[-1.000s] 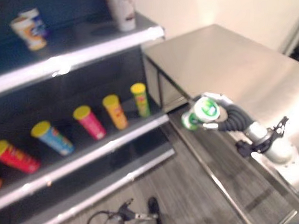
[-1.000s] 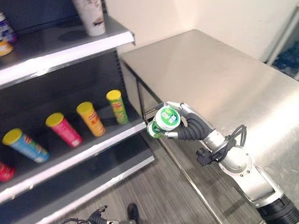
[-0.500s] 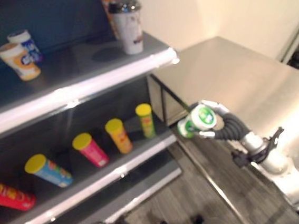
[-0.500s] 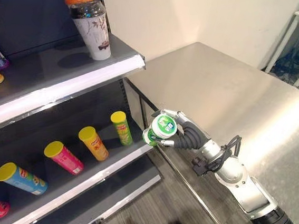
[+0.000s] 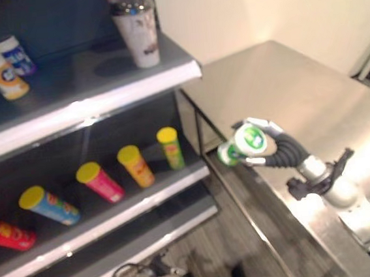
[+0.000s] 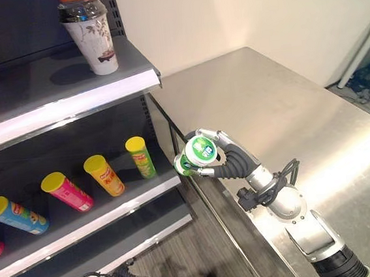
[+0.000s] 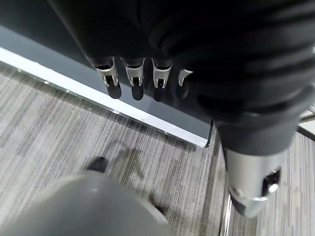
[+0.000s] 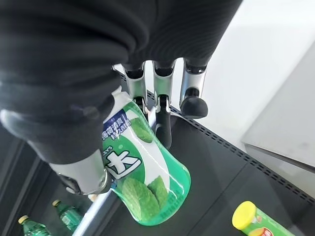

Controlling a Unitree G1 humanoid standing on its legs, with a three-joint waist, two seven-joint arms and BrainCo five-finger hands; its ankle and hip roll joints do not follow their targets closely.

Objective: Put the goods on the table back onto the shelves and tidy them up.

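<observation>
R hand (image 6: 230, 162) grips green-and-white plastic bottle (image 6: 196, 155) w/ fingers and thumb curled round it, bottle held lid up in air just off stainless steel table (image 6: 287, 109) edge, near dark shelf unit (image 6: 69, 97). L hand (image 7: 147, 78) fingers relaxed, holding nothing, above floor.

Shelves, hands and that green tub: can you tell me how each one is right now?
green tub: held off the table, lid up.
right hand: curled round the tub.
left hand: hanging, holding nothing.
yellow-lidded cans: upright on the middle shelf.
lidded cup: upright on the top shelf.
</observation>
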